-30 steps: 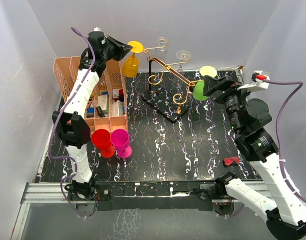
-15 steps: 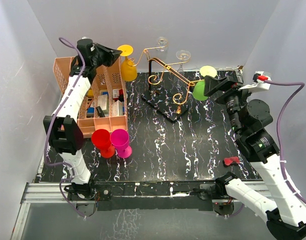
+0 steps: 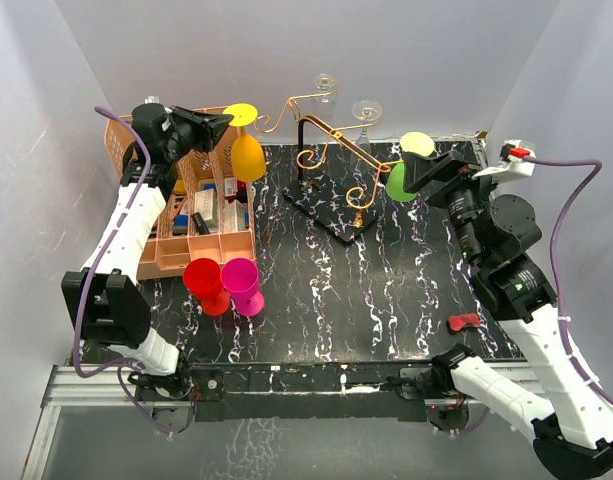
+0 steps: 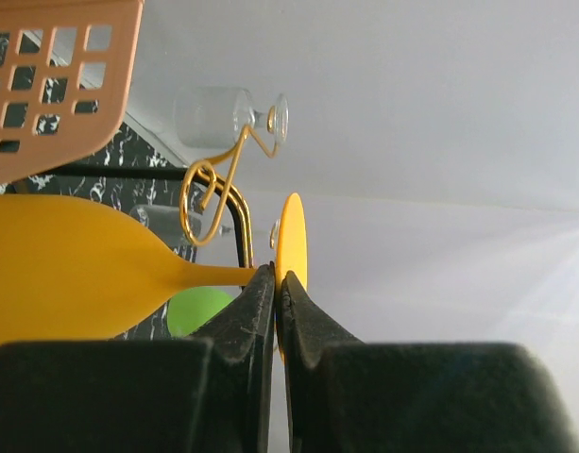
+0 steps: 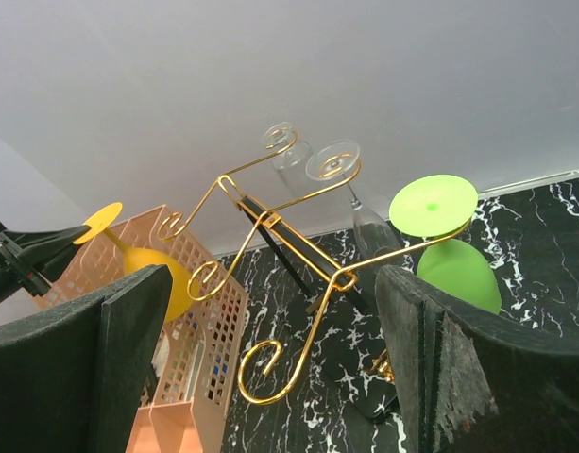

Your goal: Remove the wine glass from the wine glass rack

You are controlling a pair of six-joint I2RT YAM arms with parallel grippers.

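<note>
The left claw [image 4: 276,278] is pinching tight on the edge of the yellow glass's foot and is holding it upside down, bowl hanging low, over the back corner of the organiser [image 3: 126,140]. From the right wrist view the yellow foot is sitting apart from the nearest gold scroll of the rack [image 5: 291,243], so this glass is looking free of its arm and the lift itself is looking done; what is remaining, by my reading, is carrying it clear and setting it down. The right claw [image 5: 275,363] is standing wide apart, gripping nothing, and is facing the green glass [image 5: 457,269], which is hanging by its foot on the rack's near right arm. Two clear glasses [image 3: 366,110] are hanging on the back arms, so three are left if all are meant. A red glass [image 3: 202,280] and a pink glass [image 3: 242,280] are standing upright on the table beside the organiser. The yellow bowl is running off the left edge of the left wrist view, so whether it is brushing the organiser is hard to tell; the left finger is cutting off part of the green bowl.
</note>
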